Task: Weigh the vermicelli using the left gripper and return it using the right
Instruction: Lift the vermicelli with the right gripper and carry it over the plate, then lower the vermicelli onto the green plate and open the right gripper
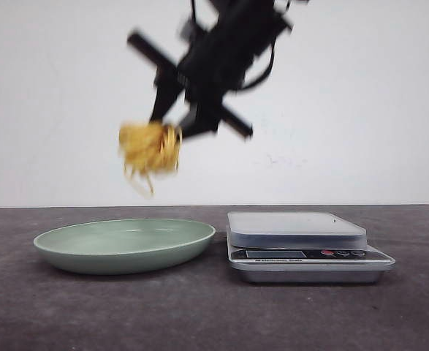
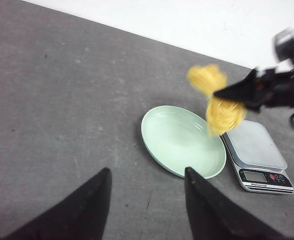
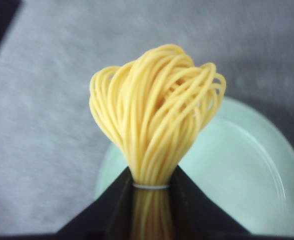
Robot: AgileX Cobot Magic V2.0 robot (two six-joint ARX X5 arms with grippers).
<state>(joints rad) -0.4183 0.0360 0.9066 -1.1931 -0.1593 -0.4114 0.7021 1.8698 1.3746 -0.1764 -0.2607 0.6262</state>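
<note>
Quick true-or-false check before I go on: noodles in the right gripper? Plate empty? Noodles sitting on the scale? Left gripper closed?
1. The right gripper holds the noodles. True.
2. The green plate is empty. True.
3. The noodles sit on the scale. False: they hang in the air above the plate, and the scale's platform is bare.
4. The left gripper is closed. False: its fingers stand apart, holding nothing.

The arm (image 1: 221, 51) at the top centre of the front view is motion-blurred and cut off by the top edge. The vermicelli (image 1: 150, 148) below it is smeared. The scale's display (image 1: 275, 254) is too small to read.
</note>
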